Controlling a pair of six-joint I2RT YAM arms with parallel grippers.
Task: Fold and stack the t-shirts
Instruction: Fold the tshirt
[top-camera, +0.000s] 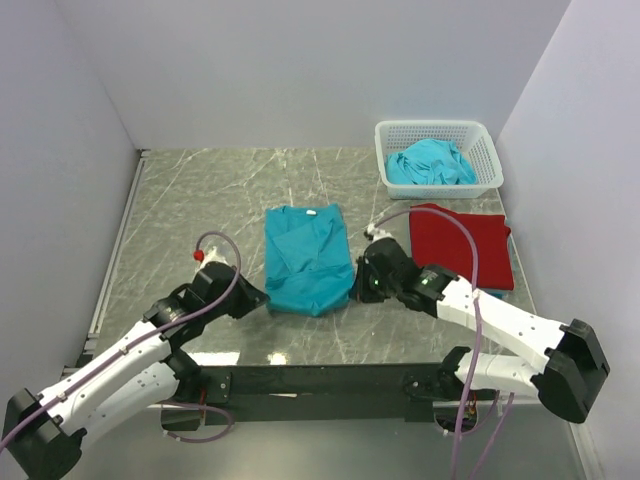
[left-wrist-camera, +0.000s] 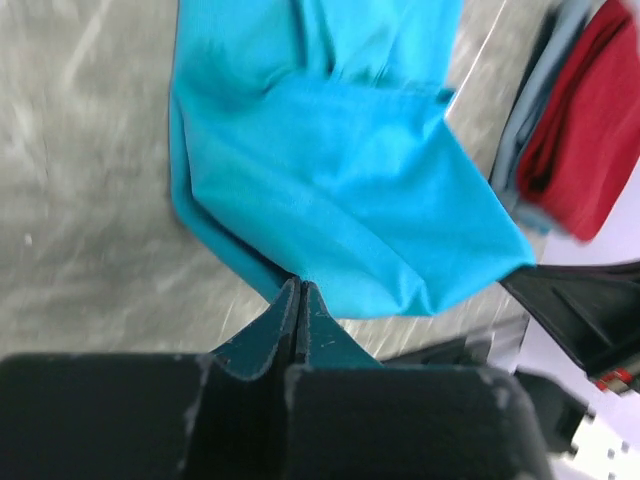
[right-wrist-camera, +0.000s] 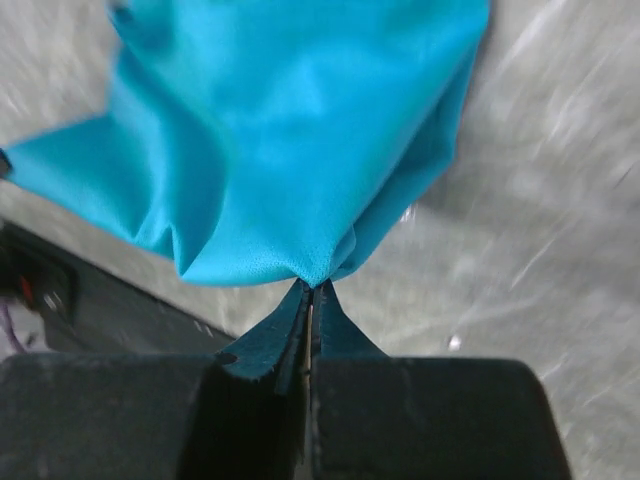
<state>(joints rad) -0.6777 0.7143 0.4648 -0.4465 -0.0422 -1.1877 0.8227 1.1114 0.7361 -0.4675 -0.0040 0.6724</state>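
A teal t-shirt (top-camera: 306, 255), folded into a long strip, lies mid-table with its collar at the far end. My left gripper (top-camera: 262, 298) is shut on its near left corner, and the cloth (left-wrist-camera: 340, 180) bunches up from the tips (left-wrist-camera: 298, 284). My right gripper (top-camera: 353, 290) is shut on the near right corner, where the fabric (right-wrist-camera: 270, 140) gathers into the tips (right-wrist-camera: 312, 285). A folded deep red t-shirt (top-camera: 462, 244) lies flat to the right. More teal t-shirts (top-camera: 430, 163) sit crumpled in the basket.
The white lattice basket (top-camera: 480, 135) stands at the back right, just behind the red shirt. Grey walls close in on the left, back and right. A black rail (top-camera: 320, 380) runs along the near edge between the arm bases.
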